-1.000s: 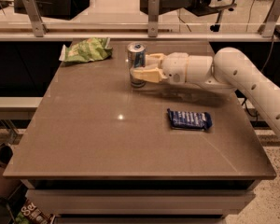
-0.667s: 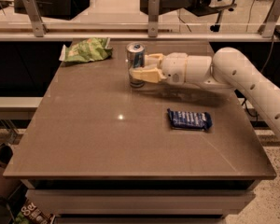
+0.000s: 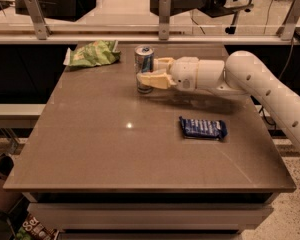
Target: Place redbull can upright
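The redbull can [image 3: 143, 57], blue and silver with a silver top, stands upright on the brown table [image 3: 115, 149], at the far middle of it. My gripper [image 3: 147, 70] reaches in from the right on a white arm [image 3: 260, 84]. Its cream fingers [image 3: 152, 79] sit on either side of the can's lower half, one in front and one behind, and are opening. The can's base rests on the table.
A green chip bag [image 3: 92, 54] lies at the table's far left corner. A flat dark-blue snack wrapper [image 3: 203, 128] lies right of centre. A glass barrier with metal posts [image 3: 164, 16] runs behind the table's far edge.
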Action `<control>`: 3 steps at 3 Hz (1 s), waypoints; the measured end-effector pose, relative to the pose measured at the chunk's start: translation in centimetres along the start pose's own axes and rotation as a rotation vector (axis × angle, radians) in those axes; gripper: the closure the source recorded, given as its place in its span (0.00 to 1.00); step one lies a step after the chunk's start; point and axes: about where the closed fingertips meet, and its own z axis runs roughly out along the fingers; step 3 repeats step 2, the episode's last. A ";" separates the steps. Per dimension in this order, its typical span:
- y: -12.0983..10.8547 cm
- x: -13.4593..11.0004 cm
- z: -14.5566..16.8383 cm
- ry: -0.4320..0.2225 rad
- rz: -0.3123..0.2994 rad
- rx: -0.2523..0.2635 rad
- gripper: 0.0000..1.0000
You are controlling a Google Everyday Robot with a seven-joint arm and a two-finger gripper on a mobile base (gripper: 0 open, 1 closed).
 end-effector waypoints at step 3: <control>0.3 -0.1 0.5 -0.002 0.000 -0.009 0.00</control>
